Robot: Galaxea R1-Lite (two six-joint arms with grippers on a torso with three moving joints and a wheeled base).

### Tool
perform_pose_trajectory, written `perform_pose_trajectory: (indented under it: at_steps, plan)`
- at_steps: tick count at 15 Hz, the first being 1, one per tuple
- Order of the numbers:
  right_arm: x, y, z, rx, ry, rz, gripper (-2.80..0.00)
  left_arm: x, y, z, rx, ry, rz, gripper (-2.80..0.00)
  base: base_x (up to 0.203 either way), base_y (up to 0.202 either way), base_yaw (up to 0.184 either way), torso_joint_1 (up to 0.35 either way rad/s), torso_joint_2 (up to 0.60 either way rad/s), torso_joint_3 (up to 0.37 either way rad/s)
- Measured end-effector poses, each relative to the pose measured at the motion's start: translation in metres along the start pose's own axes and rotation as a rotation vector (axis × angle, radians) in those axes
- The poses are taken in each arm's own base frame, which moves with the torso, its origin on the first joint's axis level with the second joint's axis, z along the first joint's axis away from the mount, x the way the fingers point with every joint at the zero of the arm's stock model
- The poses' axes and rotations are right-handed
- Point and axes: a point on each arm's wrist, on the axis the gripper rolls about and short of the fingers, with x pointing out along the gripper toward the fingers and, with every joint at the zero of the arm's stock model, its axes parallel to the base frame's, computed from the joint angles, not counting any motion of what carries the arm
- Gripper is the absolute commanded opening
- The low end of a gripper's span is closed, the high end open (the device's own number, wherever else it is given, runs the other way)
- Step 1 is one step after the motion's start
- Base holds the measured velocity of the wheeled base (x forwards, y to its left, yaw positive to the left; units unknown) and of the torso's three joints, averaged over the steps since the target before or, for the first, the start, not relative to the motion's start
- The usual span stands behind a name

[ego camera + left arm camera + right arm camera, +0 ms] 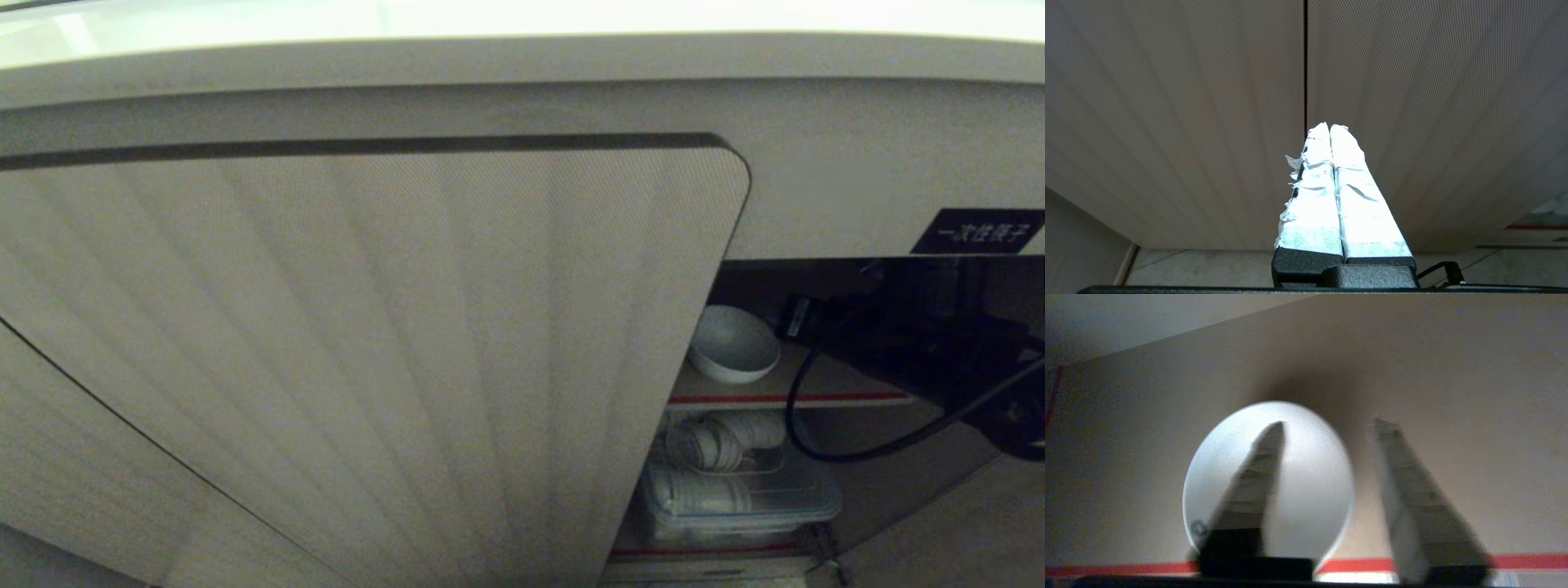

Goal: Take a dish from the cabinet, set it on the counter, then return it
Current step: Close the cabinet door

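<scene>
Head view: dish [732,345] on the upper red-edged shelf [788,398] of the cabinet [367,367], just inside the open doorway, right beside the edge of the ribbed door. Seen tipped, hollow turned up and toward the right, where the dark right arm [922,347] reaches in from that side of the dish, close to its rim. Round, so no long axis to line up with; only the rim matters. Below the dish, a clear tub [739,490] of white crockery on the lower shelf. Counter [490,20] well above the dish, a pale strip over the cabinet front. Black label [977,231] above and to the right of the dish.

Left wrist view: left pincer [1329,130] parked before the closed ribbed doors, taped fingers pressed together, nothing between them, no dish in sight. Plainly the farther arm.

Right wrist view: right pincer [1327,424] straddling one side of the dish [1306,465], one finger over the white bowl, the other outside its rim against the beige cabinet wall. Fingers apart, rim between them; no contact visible, so likely not gripped yet. Judged next: closing across the wall of the dish.
</scene>
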Motion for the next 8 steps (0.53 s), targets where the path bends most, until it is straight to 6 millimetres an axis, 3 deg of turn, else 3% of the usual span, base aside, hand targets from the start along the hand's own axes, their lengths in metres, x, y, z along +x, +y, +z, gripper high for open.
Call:
perform_pose_trajectory:
  at_steps: [8]
  plan:
    - [-0.032,-0.004,-0.004,0.005,0.002,0.003,-2.80,0.000,0.000,0.000,0.000,0.001,0.000,-2.80,0.000,0.000,0.000,0.000,0.00,0.000]
